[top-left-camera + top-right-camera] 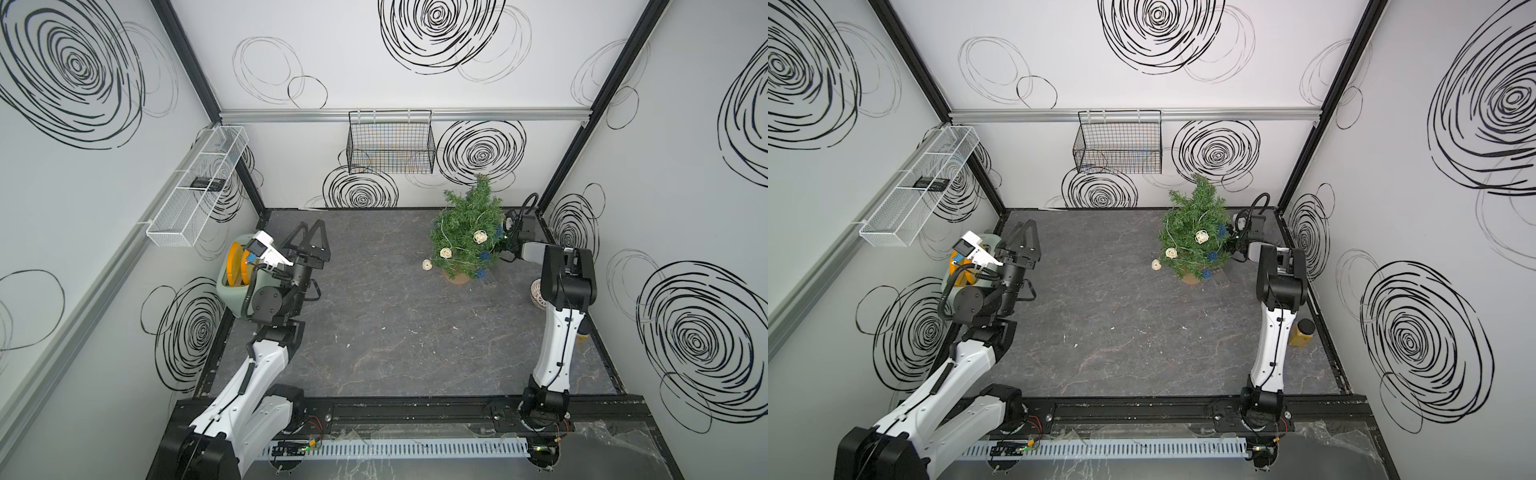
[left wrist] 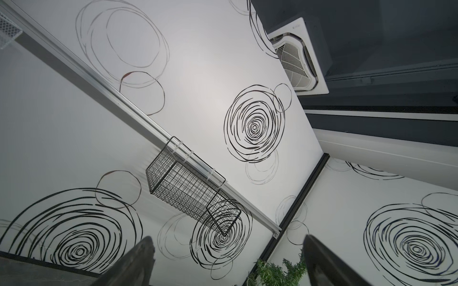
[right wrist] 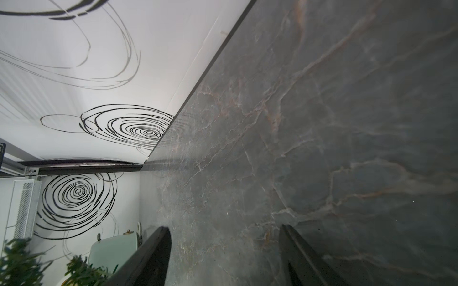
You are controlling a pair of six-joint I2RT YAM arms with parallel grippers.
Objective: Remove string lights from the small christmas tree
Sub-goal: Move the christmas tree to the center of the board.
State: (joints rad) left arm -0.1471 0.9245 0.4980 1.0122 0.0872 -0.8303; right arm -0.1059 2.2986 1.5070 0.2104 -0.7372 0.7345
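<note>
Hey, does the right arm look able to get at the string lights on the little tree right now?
Probably yes. The right gripper sits right beside the small christmas tree, fingers apart and empty, and balls of the string lights hang on that near side; only branches partly cover the wire.

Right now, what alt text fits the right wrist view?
The right pincer is open, only bare grey table showing between its fingers. Tree needles sit at one corner of the picture, beside a pale green toaster and a swirl-patterned wall.

A robot test enclosure — swirl-printed panel walls (image 1: 436,25), rail-mounted arms (image 1: 559,332).
</note>
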